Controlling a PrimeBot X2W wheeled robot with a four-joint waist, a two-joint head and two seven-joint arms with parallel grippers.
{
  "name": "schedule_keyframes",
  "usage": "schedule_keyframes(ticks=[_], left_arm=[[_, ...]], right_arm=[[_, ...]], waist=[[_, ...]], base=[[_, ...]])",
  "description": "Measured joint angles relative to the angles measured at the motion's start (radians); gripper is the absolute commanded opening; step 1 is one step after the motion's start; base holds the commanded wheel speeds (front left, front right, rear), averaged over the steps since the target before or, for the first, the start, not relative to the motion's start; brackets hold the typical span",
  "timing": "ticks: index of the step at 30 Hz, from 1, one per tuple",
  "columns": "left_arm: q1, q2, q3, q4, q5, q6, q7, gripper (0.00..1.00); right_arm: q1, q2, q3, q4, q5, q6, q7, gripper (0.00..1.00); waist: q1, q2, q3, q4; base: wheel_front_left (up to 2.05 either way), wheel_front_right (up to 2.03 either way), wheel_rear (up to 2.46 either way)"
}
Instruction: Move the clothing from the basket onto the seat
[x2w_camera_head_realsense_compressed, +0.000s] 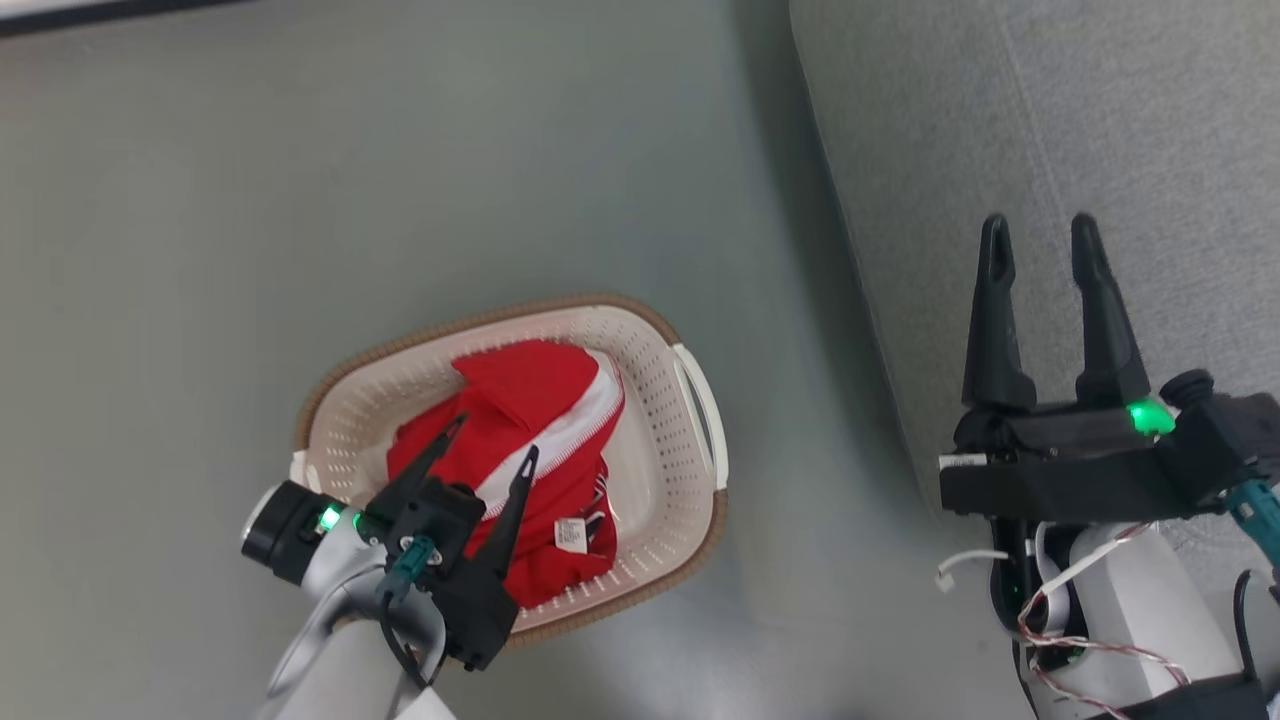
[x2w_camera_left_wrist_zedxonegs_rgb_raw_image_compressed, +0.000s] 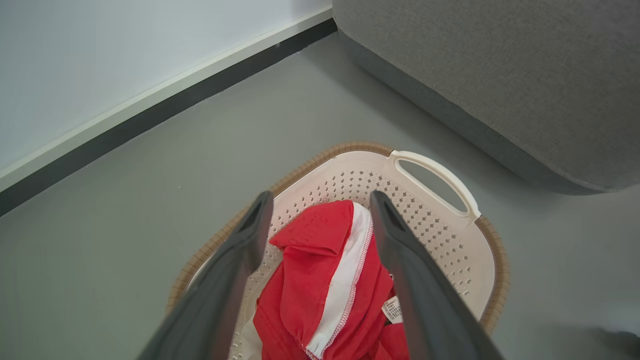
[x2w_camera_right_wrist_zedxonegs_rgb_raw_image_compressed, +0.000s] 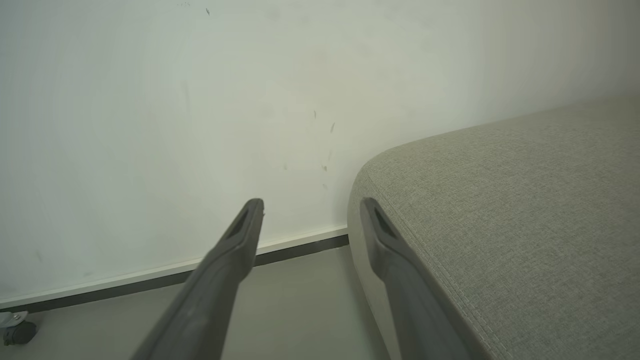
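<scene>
The grey seat (x2w_camera_head_realsense_compressed: 1100, 120) ran out of our view rightward. Our left arm (x2w_camera_head_realsense_compressed: 340, 650) hid the near rim of the basket (x2w_camera_head_realsense_compressed: 665, 480) on the floor (x2w_camera_head_realsense_compressed: 300, 200) beside it; the red clothing (x2w_camera_head_realsense_compressed: 530, 395) lay bunched inside. Our left gripper (x2w_camera_head_realsense_compressed: 495, 437) above it and right gripper (x2w_camera_head_realsense_compressed: 1040, 228) over the seat's edge gaped wide, empty.
</scene>
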Motion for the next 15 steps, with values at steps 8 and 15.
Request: schedule_keyframes(ticks=[8, 15], left_arm=[[-0.115, 0.019, -0.004, 0.108, 0.042, -0.003, 0.037, 1.00], [-0.203, 0.052, -0.001, 0.177, 0.069, -0.001, 0.072, 1.00]], right_arm=[[-0.090, 0.005, 0.007, -0.050, 0.000, 0.000, 0.000, 1.00], [-0.147, 0.008, 0.017, -0.085, 0.000, 0.002, 0.000, 1.00]], waist=[[-0.0001, 0.0000, 0.150, -0.038], [-0.0001, 0.0001, 0.255, -0.064]], base=[[0.00, 0.00, 0.00], [0.00, 0.00, 0.00]])
